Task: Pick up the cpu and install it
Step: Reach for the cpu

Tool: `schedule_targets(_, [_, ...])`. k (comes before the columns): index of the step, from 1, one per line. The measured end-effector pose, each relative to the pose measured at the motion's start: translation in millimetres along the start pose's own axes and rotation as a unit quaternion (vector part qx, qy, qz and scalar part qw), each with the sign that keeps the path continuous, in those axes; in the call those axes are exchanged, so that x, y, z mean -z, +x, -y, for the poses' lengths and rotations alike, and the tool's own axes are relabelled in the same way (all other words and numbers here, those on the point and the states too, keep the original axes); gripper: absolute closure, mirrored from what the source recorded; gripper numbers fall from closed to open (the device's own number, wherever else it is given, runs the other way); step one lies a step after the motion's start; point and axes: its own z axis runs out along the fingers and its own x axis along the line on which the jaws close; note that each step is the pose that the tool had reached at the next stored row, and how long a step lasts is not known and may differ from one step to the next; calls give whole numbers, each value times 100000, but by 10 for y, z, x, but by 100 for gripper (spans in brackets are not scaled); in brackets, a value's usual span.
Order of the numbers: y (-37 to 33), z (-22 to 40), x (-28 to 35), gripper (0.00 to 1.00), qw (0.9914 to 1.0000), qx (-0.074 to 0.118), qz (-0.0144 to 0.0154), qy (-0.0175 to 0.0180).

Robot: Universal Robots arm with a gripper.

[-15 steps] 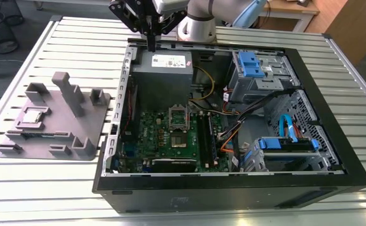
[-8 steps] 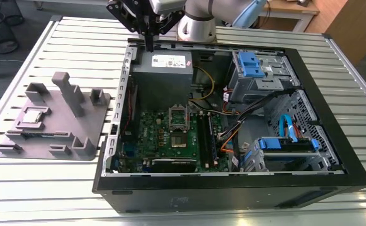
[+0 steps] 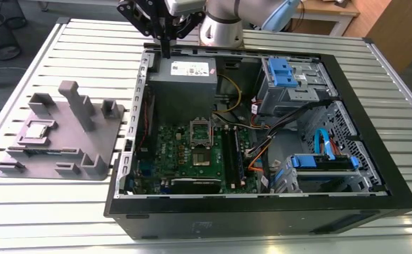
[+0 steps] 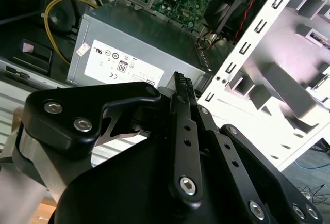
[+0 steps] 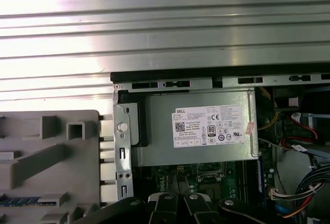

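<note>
Your gripper [image 3: 167,51] hangs over the far rim of the open PC case [image 3: 262,214], right above the power supply [image 3: 183,74], pointing straight down. Its fingers [image 4: 181,87] are pressed together with nothing between them; both wrist views and the exterior view agree on that.

The cpu [image 3: 38,130] is not in the case. It lies flat, shiny top up, in a square pocket of the grey plastic holder [image 3: 100,132]. The holder stands on the slatted metal table [image 3: 51,211], just beside the case wall on the exterior view's left. Cpu and gripper are well apart.

Inside the case:
- The green motherboard [image 3: 185,159] sits next to the power supply, on the side nearer the exterior camera.
- The metal-framed socket [image 3: 201,132] is near the middle of the board. You can't tell from these views whether its frame is latched or raised.
- A yellow cable [image 4: 51,22] loops beside the power supply.
- The blue drive brackets [image 3: 282,71] are on the exterior view's right.

In the first wrist view the white label [image 5: 209,126] on the power supply faces the camera, with the holder's edge off to one side.
</note>
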Motion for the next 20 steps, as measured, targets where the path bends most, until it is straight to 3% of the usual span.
schedule_targets(5, [49, 4, -3, 89, 100000, 1, -5, 6])
schedule_targets(20, [305, 24, -10, 89, 100000, 1, 7, 4])
